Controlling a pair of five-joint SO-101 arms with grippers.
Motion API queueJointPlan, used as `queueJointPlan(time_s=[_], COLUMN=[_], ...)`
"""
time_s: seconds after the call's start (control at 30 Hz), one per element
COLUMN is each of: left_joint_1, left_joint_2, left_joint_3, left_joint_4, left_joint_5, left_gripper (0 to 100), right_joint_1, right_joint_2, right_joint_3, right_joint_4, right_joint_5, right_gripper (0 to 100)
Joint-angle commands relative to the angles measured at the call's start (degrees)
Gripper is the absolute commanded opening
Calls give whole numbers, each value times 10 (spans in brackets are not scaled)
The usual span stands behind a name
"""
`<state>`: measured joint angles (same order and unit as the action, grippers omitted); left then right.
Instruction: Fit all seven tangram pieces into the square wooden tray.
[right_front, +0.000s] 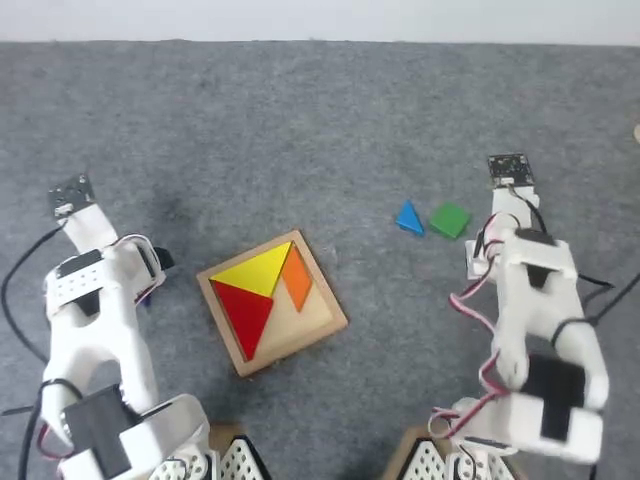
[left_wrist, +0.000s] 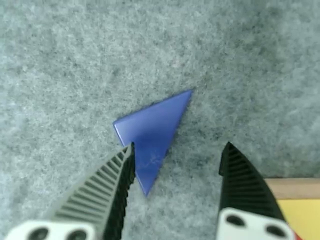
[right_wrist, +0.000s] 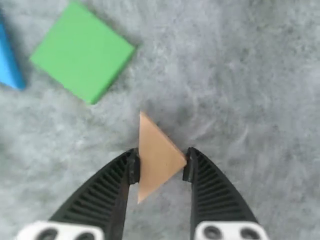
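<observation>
Left pincer (left_wrist: 179, 146) spread wide, dark blue triangle (left_wrist: 152, 131) partly between its tips, right pincer (right_wrist: 162, 151) clamping tan triangle (right_wrist: 156, 145)

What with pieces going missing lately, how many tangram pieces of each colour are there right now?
yellow triangle: 1
red triangle: 1
orange piece: 1
green square: 1
light blue triangle: 1
dark blue triangle: 1
tan triangle: 1
Total: 7
</observation>
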<state>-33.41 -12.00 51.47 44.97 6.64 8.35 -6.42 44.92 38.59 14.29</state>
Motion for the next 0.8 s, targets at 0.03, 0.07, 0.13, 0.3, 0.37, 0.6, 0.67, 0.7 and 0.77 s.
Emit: queueJointPlan(time_s=[0.03, 0.07, 0.13, 0.3, 0.37, 0.6, 0.67, 0.7, 0.77], left_joint_1=[2, 2, 3, 3, 3, 2, -4, -15, -55], left_joint_2=[-4, -4, -4, -4, -4, -4, -4, -4, -4], left_joint_3=[-2, -2, -2, -2, -2, -2, -3, -4, -11], left_joint_4=[-10, -10, -10, -11, -11, -11, -24, -30, -33], left_joint_5=[1, 1, 1, 1, 1, 1, 0, 0, 2], left_gripper=[265, 265, 265, 265, 265, 265, 265, 265, 265], right_joint_1=[-62, -84, -127, -272, -341, -495, -516, -526, -546], right_joint_2=[-163, -194, -248, -339, -344, -253, -204, -177, -123], right_joint_3=[72, 91, 108, 55, 15, -105, -137, -152, -183], right_joint_4=[5, 7, 34, 178, 216, 279, 279, 279, 279], right_joint_5=[-8, -7, 13, 98, 127, 238, 264, 275, 301], right_gripper=[79, 79, 79, 56, 20, 27, 27, 27, 27])
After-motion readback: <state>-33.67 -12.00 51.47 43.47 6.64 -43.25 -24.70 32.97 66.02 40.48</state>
